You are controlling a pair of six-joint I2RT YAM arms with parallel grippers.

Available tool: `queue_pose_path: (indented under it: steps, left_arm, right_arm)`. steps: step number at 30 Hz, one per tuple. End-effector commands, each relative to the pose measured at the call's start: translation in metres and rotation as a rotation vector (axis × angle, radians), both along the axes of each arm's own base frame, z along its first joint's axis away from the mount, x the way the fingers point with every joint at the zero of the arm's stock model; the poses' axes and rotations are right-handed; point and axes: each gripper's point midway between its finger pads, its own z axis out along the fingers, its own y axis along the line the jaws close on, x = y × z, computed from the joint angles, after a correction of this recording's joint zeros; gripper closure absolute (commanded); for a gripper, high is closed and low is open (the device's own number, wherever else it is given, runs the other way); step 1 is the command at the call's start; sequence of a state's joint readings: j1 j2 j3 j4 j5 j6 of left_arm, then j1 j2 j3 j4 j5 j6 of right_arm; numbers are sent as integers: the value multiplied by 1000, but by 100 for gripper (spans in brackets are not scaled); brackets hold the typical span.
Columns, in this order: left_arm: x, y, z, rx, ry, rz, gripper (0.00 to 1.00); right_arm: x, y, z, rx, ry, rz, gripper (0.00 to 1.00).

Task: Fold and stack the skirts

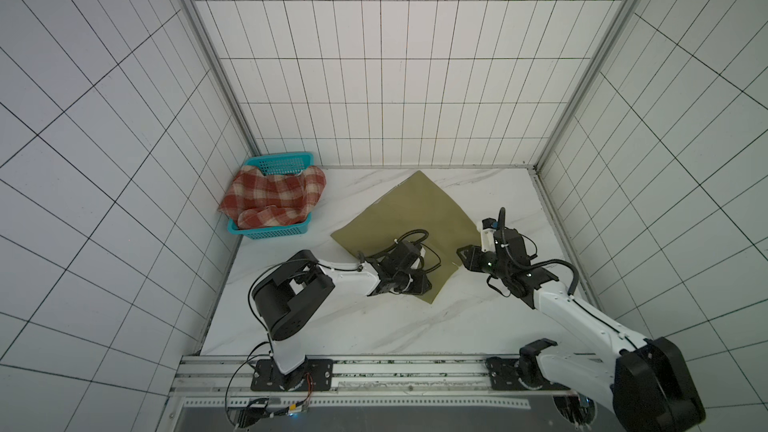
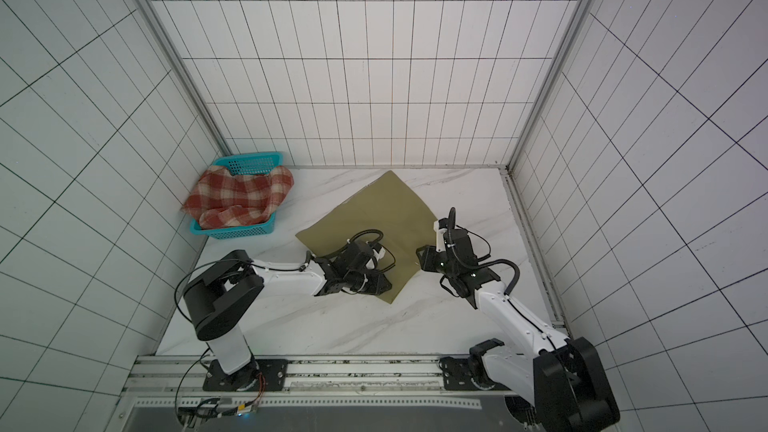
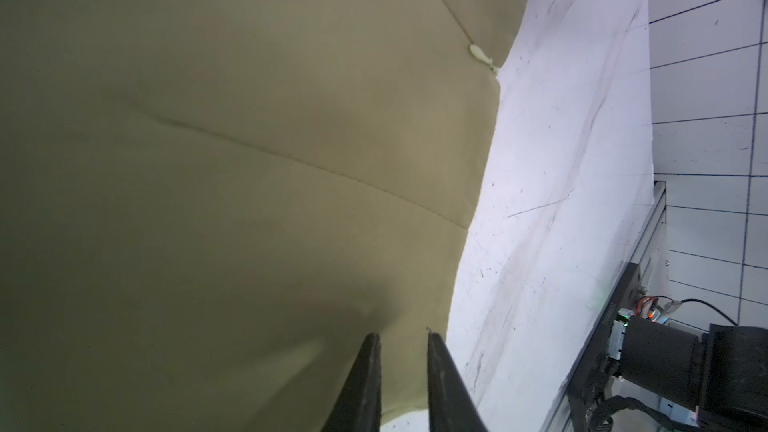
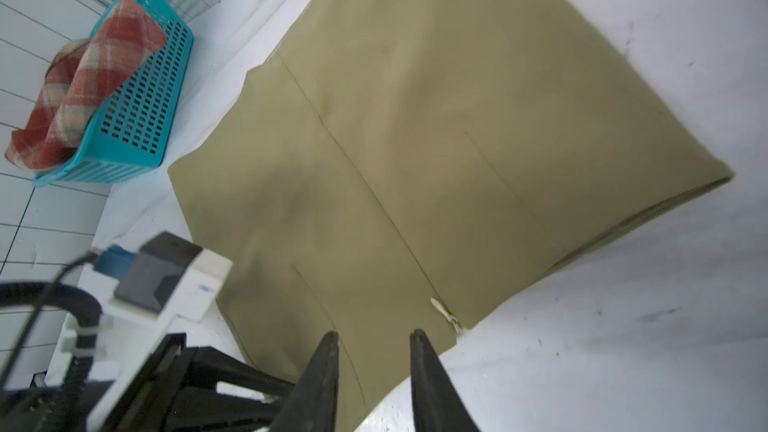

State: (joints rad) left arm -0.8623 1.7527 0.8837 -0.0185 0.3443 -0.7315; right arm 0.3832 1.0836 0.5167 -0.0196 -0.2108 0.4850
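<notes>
olive-khaki skirt [image 1: 409,218] lay smooth, flat, roughly square on marbled table [image 1: 332,326] | plaid skirt [image 1: 274,197], thick and rumpled, draped over perforated teal basket [image 1: 270,234] | left gripper [image 3: 400,334] stood narrowly parted over khaki edge, nothing visibly pinched | right gripper [image 4: 374,332] gaped wider, empty, near cream zipper pull [image 4: 444,311]

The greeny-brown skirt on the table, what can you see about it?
The olive skirt is plain, smooth cloth, spread flat on the white marbled table, turned like a diamond. Thin stitched seams cross it, and a pale zipper pull sits at one edge. The left gripper hangs low over its near corner, jaws slightly apart. The right gripper is open by its edge. Whether either touches it is unclear.
</notes>
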Motion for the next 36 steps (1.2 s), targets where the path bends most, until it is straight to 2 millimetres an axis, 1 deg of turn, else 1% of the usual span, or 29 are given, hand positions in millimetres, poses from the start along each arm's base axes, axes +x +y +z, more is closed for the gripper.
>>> queue_pose_path:
  steps: [1, 5, 6, 8, 11, 14, 15, 17, 21, 23, 25, 28, 33, 36]
  left_arm:
    - [29, 19, 33, -96, -24, 96, 79]
    - [58, 68, 45, -127, -28, 218, 79]
    - [64, 79, 47, -130, -31, 245, 77]
    - [82, 109, 48, -128, -36, 326, 65]
    - [104, 152, 49, -109, -54, 436, 57]
    - [122, 192, 48, -59, -71, 534, 52]
    - [127, 206, 47, -41, -71, 569, 51]
    - [135, 227, 46, -34, -71, 621, 51]
    - [144, 270, 45, -19, -70, 729, 55]
    - [146, 283, 45, -12, -77, 759, 57]
    - [148, 292, 44, 0, -78, 777, 59]
    - [150, 296, 40, 18, -76, 780, 60]
    - [150, 300, 25, 51, -60, 792, 63]
    - [151, 302, 19, 63, -62, 803, 65]
  right_arm:
    - [-25, 8, -27, -24, 70, 61, 68]
    - [-34, 22, -31, -42, 70, 120, 68]
    - [-34, 25, -31, -43, 69, 130, 68]
    - [-35, 30, -31, -42, 62, 148, 67]
    - [-32, 36, -30, -34, 57, 160, 67]
    - [-27, 42, -27, -26, 49, 175, 66]
    - [-25, 44, -27, -25, 48, 179, 66]
    - [-22, 47, -26, -25, 48, 190, 66]
    - [-17, 53, -25, -27, 51, 207, 66]
    - [-15, 55, -26, -25, 57, 214, 66]
    - [-14, 58, -26, -21, 63, 223, 66]
    - [-13, 62, -28, -14, 76, 235, 66]
    - [-10, 66, -30, -9, 88, 246, 66]
    - [-9, 68, -31, -11, 90, 253, 66]
